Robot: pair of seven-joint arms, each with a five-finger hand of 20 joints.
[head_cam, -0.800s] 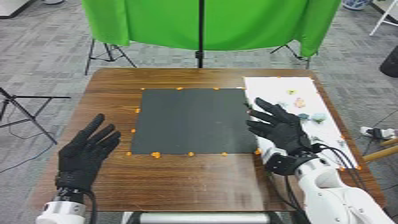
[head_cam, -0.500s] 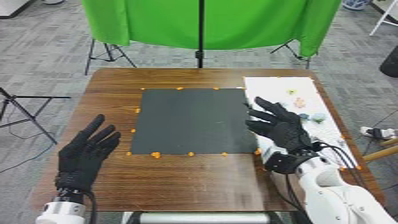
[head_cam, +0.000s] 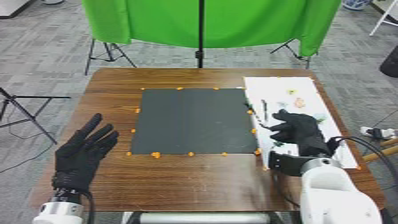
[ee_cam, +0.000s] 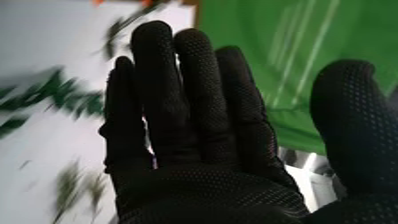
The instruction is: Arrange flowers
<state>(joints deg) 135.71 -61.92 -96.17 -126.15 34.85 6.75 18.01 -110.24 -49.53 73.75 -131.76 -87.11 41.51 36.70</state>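
Some green leaves (ee_cam: 60, 92), beside the straight fingers (ee_cam: 164, 90) of the right hand (head_cam: 299, 132), thumb apart, holding nothing

A brown wooden table (head_cam: 187, 187) on a grey carpeted floor (head_cam: 53, 65), with a green cloth backdrop (head_cam: 155, 25) beyond its far edge.
In the head view, a dark upright pole (head_cam: 201, 32) stands before the cloth, and thin black stand legs (head_cam: 108, 56) spread beneath it; a black tripod (head_cam: 34, 116) stands left of the table. A blue-and-white object (head_cam: 357, 4), perhaps a vase, is cut off at the far right.
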